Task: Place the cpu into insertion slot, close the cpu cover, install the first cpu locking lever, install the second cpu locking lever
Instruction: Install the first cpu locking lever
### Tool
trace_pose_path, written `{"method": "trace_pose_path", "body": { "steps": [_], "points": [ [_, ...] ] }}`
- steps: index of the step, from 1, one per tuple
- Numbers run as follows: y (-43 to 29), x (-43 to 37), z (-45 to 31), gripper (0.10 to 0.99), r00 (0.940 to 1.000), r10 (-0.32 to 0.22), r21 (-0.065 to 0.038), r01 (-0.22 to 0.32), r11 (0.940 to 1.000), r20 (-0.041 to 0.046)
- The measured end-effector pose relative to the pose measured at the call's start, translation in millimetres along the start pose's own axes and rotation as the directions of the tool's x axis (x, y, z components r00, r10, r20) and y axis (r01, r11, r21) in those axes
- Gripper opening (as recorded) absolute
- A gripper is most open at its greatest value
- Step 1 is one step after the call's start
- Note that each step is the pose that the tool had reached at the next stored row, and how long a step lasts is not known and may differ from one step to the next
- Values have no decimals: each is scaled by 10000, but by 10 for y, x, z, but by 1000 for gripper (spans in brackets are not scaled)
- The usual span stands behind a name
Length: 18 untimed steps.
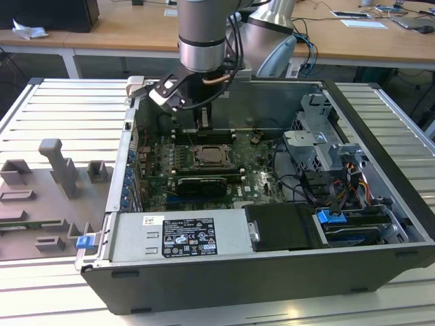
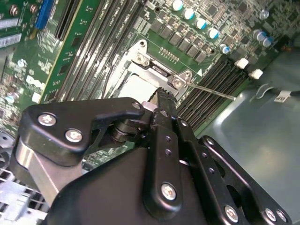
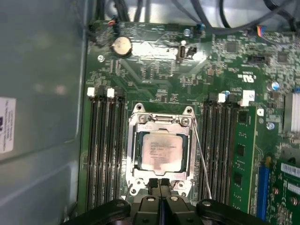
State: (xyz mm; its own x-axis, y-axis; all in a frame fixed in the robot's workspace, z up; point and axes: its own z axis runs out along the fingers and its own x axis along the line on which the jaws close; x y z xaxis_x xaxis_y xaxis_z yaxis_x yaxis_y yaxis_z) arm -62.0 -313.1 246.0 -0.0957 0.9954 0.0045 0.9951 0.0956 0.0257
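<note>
Cpu (image 3: 159, 151) lies flat in the insertion slot (image 3: 139, 151), with the cpu cover (image 3: 161, 121) down around it. Fingers (image 3: 154, 188) are pressed together, tips in the air a little above the cover and the cpu.

The cpu (image 3: 159, 150) has a smooth, pale metal top with a dull sheen. The cover (image 3: 131, 150) around it is bright stamped silver metal, and the lever (image 3: 201, 159) is thin shiny wire. The board (image 3: 154, 70) is glossy green laminate, and the battery (image 3: 122, 45) is polished metal. The end effector (image 3: 159, 182) is black, smooth and matt, with bright steel screws (image 2: 168, 190). The case (image 3: 42, 70) wall is matt grey sheet metal. The worktop (image 1: 61, 102) is ribbed satin aluminium.
</note>
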Motion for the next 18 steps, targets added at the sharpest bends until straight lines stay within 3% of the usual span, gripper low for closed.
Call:
{"method": "trace_pose_path", "body": {
  "steps": [5,8,11,15,18],
  "points": [
    [0,0,0,106,9974,-715,16,715,9974,-21],
    [0,1,0,106,9912,-1322,35,1322,9912,-39],
    [0,1,0,106,9714,-2374,38,2374,9714,-69],
    [0,1,0,106,9316,-3633,33,3634,9316,-103],
    [0,1,0,106,9125,-4089,31,4090,9125,-115]
  ]
}}
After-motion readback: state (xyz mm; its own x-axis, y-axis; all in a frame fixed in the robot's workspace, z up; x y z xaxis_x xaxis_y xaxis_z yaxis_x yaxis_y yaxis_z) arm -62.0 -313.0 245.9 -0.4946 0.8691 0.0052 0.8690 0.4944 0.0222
